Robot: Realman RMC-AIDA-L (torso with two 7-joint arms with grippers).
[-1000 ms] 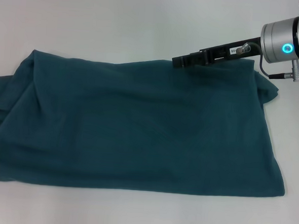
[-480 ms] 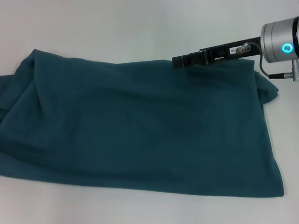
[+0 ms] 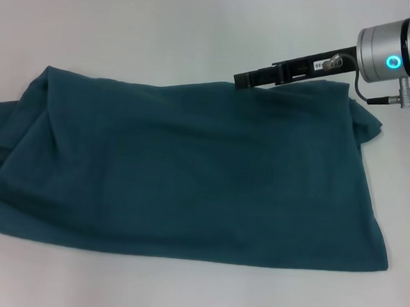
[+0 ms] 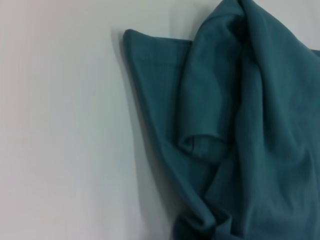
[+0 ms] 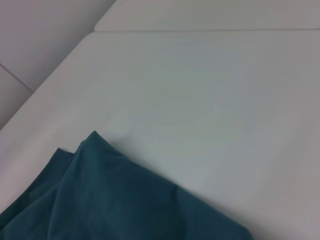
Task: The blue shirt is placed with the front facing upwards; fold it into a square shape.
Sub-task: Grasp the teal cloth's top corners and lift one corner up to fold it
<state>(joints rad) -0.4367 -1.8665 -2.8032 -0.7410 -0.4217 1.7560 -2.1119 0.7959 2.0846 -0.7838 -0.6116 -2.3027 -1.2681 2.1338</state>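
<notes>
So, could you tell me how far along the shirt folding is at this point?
A first fold looks done: the blue shirt lies doubled into a wide band on the table, no lettering showing. In hand: the right gripper sits at the shirt's far edge. The left gripper is out of view. Left: the rumpled left end needs folding in; the shape isn't square.

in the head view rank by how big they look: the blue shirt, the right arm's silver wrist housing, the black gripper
1. blue shirt
2. silver wrist housing, though nearer the camera
3. black right gripper

Lighting even and bright, seemingly overhead; soft shadows beneath the blue shirt (image 3: 190,173); wrist views slightly soft.
</notes>
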